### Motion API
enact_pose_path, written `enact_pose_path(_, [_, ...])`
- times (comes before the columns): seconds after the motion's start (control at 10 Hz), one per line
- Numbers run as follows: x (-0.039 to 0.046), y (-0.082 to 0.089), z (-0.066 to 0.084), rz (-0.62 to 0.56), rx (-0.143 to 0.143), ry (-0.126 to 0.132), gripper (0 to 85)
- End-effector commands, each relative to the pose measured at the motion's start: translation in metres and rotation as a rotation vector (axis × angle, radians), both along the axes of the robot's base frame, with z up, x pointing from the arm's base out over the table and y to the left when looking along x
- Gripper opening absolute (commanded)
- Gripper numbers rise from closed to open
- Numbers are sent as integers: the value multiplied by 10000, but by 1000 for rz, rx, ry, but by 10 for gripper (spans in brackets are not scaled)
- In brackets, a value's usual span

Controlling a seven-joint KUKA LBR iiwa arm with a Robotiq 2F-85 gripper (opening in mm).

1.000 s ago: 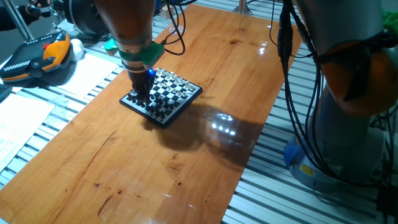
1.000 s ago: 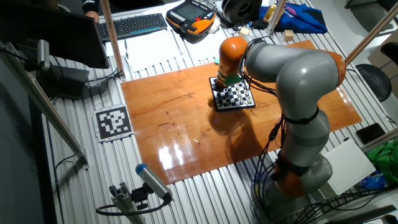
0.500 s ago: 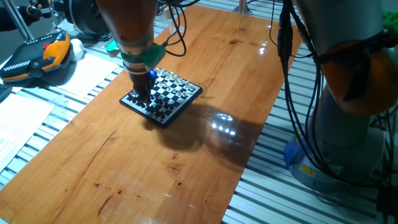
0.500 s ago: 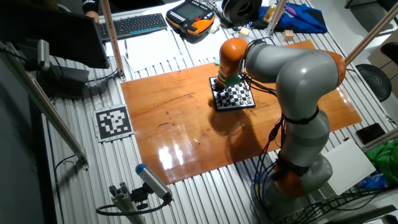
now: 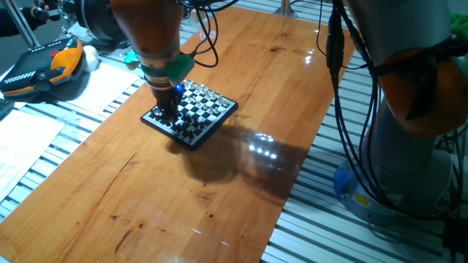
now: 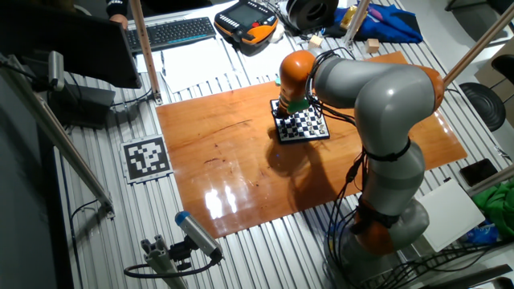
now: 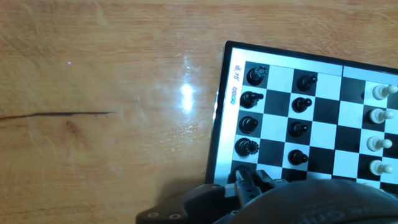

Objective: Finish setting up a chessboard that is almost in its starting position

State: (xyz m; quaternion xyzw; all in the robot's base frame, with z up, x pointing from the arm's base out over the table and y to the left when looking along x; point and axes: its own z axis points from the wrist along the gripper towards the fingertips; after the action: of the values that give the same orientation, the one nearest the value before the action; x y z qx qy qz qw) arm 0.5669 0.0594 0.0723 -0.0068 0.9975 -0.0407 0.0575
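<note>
The small chessboard (image 5: 196, 111) lies on the wooden table, with tiny black and silvery-white pieces on it. It also shows in the other fixed view (image 6: 303, 125) and fills the right of the hand view (image 7: 311, 118). My gripper (image 5: 167, 115) is down at the board's near-left edge, over the rows of black pieces. In the hand view my gripper (image 7: 250, 180) has its fingers drawn close together, tips at the black back row just below a line of several black pieces (image 7: 247, 124). No piece shows between the fingers. White pieces (image 7: 376, 130) stand at the right edge.
The wooden table (image 5: 168, 190) extends around the board. An orange-and-black teach pendant (image 5: 40, 67) and papers lie off its far left. Cables (image 5: 351, 109) and the arm's base (image 6: 385, 225) stand beside the table's right edge. A keyboard (image 6: 173, 32) lies beyond the table.
The arm has shifted very slightly over the board's black side; the gripper stays low at the same edge. The pieces have not visibly moved.
</note>
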Motion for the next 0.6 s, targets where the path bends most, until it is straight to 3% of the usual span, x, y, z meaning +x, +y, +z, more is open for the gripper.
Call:
enact_pose_path(0.0, [6, 2, 17, -1, 0, 1, 170])
enact_pose_path(0.3, [29, 42, 175, 0, 4, 26, 170])
enact_pose_path(0.5, [15, 124, 489, 24, 5, 32, 170])
